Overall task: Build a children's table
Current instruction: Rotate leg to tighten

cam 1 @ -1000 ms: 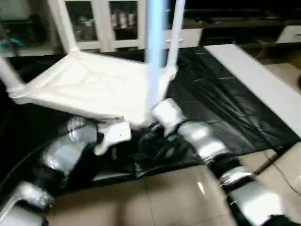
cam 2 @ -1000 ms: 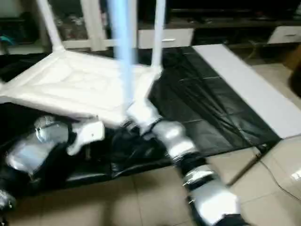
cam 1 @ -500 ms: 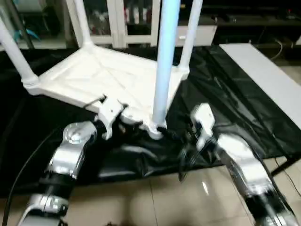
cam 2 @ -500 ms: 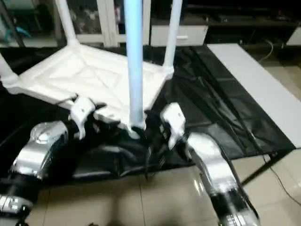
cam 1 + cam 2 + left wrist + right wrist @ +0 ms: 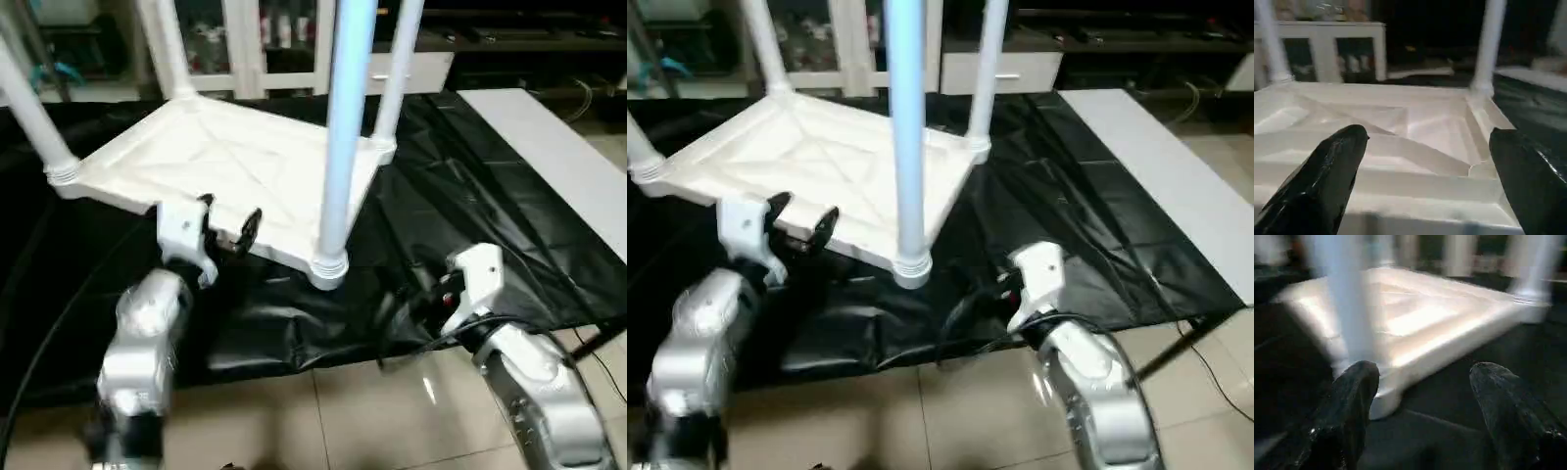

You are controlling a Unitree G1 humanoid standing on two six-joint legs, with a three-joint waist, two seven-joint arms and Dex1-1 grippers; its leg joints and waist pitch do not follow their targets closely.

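The scene is viewed from the head, forward and down, by both eye views — near-identical framing. Each wrist view is aimed low and close along its own fingers; the upturned white ribbed plastic tabletop [image 5: 220,166] is shared by all four.

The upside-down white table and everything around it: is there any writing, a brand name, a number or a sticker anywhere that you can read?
None can be read.
tabletop: plain white ribbed underside, no label showing.
legs: plain, no marks.
left gripper and right gripper: no lettering visible.
flat white board: blank.
cabinet: items behind the glass doors are too small and blurred to read.
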